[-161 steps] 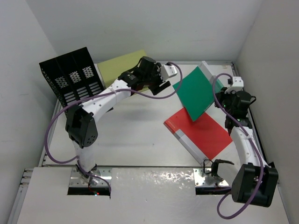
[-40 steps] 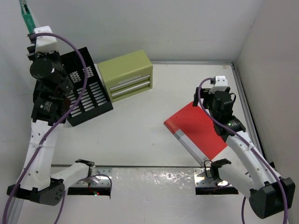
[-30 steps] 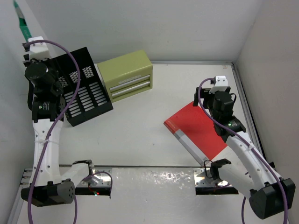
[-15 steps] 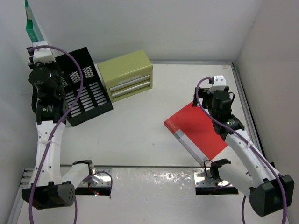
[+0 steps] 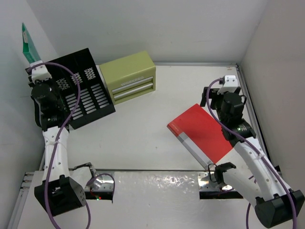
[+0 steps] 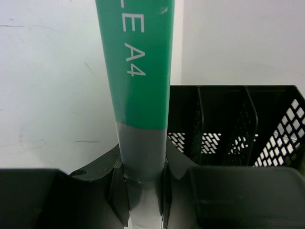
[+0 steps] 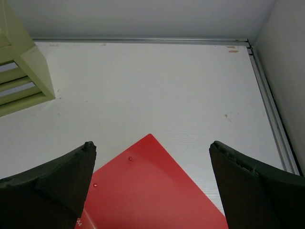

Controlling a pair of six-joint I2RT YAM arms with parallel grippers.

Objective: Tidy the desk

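Note:
My left gripper is raised at the far left of the desk, shut on the grey lower end of a green folder. The folder stands upright and edge-on, its spine running up from between the jaws of that gripper. Just right of it is the black slotted file rack, whose open compartments lie beyond the folder. A red binder lies flat on the right. My right gripper hovers wide open over the binder's far corner, holding nothing.
An olive-green drawer box stands at the back next to the rack, and its corner shows in the right wrist view. White walls close in the desk on three sides. A metal rail runs along the right edge.
The left arm has swung far left and risen with the green folder, now beside the rack's left end. The right gripper has risen slightly and opened wide.

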